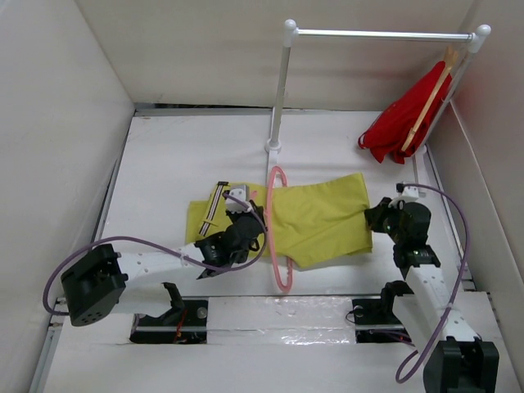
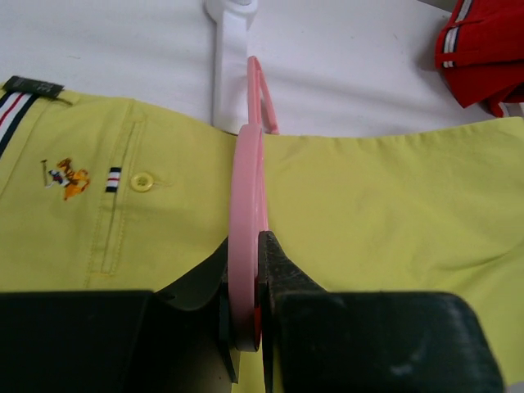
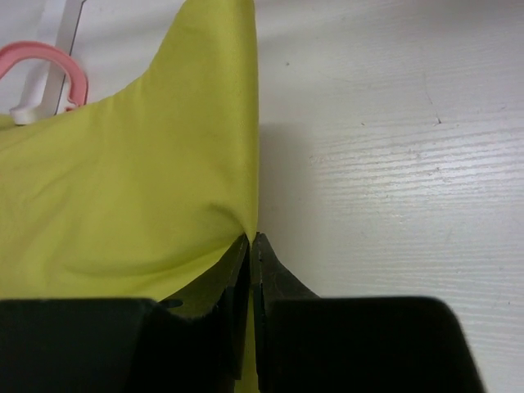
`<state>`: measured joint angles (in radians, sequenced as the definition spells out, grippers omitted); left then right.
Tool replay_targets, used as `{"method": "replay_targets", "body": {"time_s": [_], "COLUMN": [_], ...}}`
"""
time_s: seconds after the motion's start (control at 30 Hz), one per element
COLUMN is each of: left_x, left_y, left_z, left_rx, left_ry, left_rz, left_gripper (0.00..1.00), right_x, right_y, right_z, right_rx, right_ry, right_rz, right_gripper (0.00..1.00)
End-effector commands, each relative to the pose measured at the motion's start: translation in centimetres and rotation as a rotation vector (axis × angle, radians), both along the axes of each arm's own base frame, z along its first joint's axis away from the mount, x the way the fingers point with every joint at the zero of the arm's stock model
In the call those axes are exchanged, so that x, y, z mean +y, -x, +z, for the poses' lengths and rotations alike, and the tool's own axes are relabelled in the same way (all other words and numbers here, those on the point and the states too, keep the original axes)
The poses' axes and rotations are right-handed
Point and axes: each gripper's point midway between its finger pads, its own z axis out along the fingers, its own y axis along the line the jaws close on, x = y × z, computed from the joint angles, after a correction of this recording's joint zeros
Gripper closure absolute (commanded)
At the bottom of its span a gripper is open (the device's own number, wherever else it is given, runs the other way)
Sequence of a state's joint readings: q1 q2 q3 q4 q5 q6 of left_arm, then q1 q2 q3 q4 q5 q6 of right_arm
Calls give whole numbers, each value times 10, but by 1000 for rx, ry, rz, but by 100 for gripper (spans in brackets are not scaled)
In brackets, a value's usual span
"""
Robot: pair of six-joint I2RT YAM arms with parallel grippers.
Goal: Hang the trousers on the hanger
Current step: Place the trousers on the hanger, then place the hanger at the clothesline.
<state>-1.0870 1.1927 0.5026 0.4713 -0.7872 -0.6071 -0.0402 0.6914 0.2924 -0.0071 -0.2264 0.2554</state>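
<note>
The yellow trousers (image 1: 323, 217) lie on the table with their right end held up off it, striped waistband to the left, and pass through the pink hanger (image 1: 277, 237), which stands on edge across them. My left gripper (image 1: 248, 225) is shut on the hanger's bar (image 2: 249, 213), over the trousers (image 2: 385, 213) near the back pocket and button. My right gripper (image 1: 378, 214) is shut on the trousers' right edge (image 3: 139, 180), the cloth puckering at my fingertips (image 3: 252, 241). The hanger's rounded end shows at the far left of the right wrist view.
A white rail stand (image 1: 280, 90) rises behind the trousers, its foot (image 2: 231, 57) just beyond the hanger. A red garment (image 1: 401, 123) on a wooden hanger hangs at the rail's right end. White walls close in the table on three sides.
</note>
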Motion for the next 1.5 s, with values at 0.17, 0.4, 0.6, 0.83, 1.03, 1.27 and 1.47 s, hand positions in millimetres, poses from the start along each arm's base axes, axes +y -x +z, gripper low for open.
{"method": "replay_targets", "body": {"time_s": [0.17,0.4,0.6,0.83,1.03,1.27,1.47], "left_x": [-45,-60,-64,-69,-71,-69,-78], "left_y": [-4,-5,-1,2,5,6,10], "left_z": [87,97,115,117,116,121,143], "left_rx": [-101,-91,-120,-123,-122,-136,-181], "left_ry": [130,182,194,208,213,234,258], "left_rz": [-111,-134,-126,-136,-146,-151,-208], "left_gripper": [100,100,100,100,100,100,100], "right_x": [20,125,197,244,272,295,306], "right_y": [-11,15,49,66,71,79,85], "right_z": [58,77,101,84,53,52,84], "right_rx": [-162,-203,-239,-139,-68,-53,-107], "right_ry": [35,-128,-283,-322,-381,-414,-547], "right_rz": [150,388,484,521,587,641,688], "right_gripper": [30,49,100,25,28,73,100]}}
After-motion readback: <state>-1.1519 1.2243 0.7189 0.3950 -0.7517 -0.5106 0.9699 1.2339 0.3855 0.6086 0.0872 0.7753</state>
